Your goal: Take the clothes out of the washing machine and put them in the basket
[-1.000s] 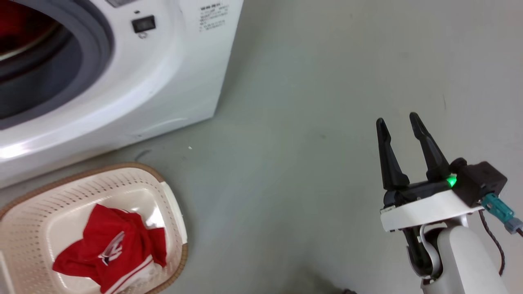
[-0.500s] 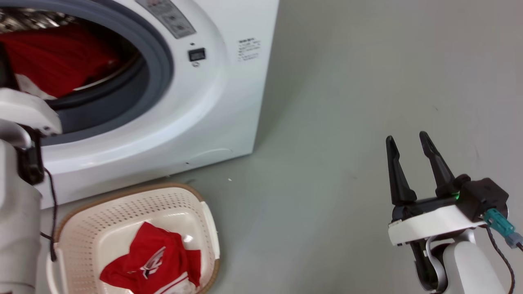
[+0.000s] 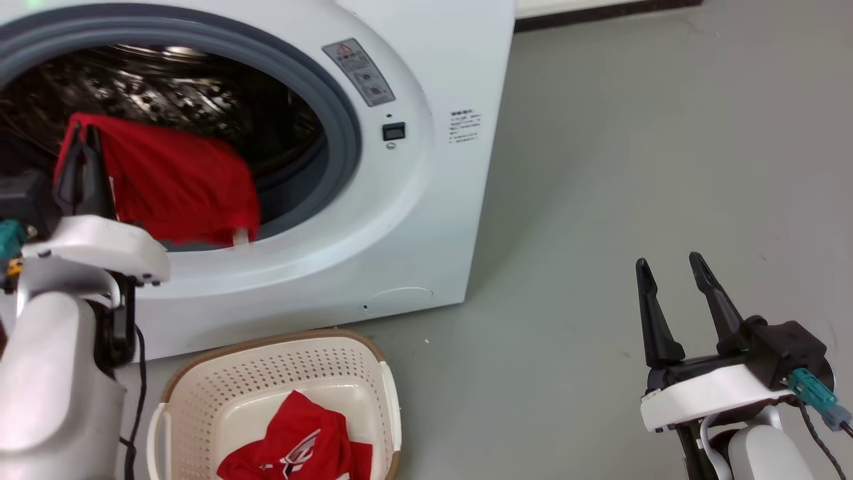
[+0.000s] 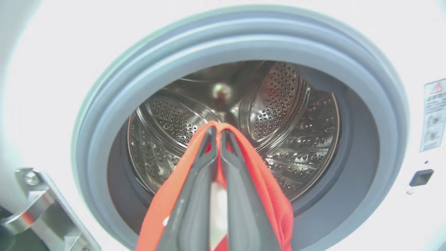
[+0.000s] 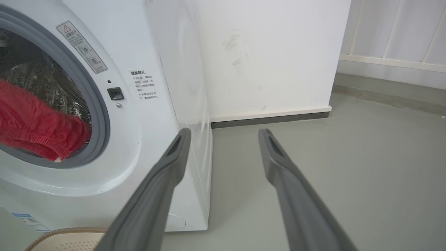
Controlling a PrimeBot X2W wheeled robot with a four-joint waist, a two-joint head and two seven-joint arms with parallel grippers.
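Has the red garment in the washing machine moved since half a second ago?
Yes. Held by the shut left gripper, the red garment has come outward: it now hangs over the grey door seal of the washing machine, not behind it.

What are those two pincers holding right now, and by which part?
The left pincer is shut on a red garment, pinching a fold at its top. The right pincer is open, holding nothing.
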